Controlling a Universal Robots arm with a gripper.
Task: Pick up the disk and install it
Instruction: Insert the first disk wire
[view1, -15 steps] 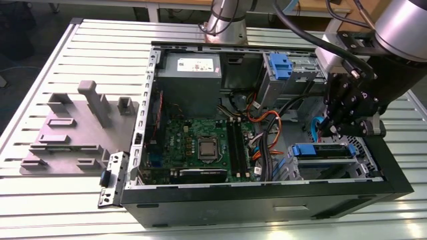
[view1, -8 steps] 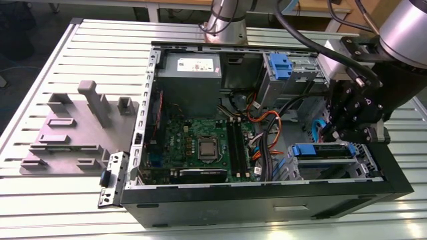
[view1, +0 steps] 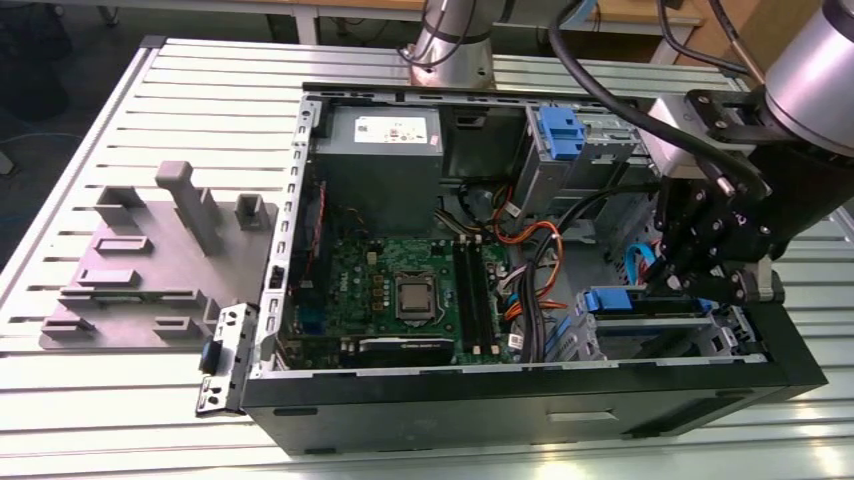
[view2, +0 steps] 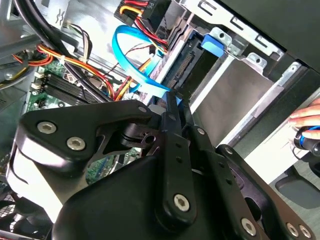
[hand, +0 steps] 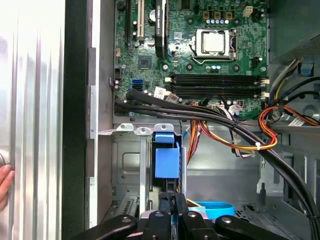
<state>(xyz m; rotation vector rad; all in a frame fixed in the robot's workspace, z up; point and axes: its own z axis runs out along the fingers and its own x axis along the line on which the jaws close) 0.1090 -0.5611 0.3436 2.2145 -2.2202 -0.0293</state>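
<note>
Inserting step judged in hand: black metal gripper (hand: 170, 196), jaws nearly closed, likely pinches blue cable's plug, beside blue-framed flat metal disk (hand: 166, 161) already in grey steel bay (hand: 125, 170) at black computer case (view1: 534, 395) corner. Seating likely needs straight, level push.

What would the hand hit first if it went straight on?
Probably the disk, its blue carrier sitting in the drive bay right ahead of the hand, though depth is unclear.
</note>
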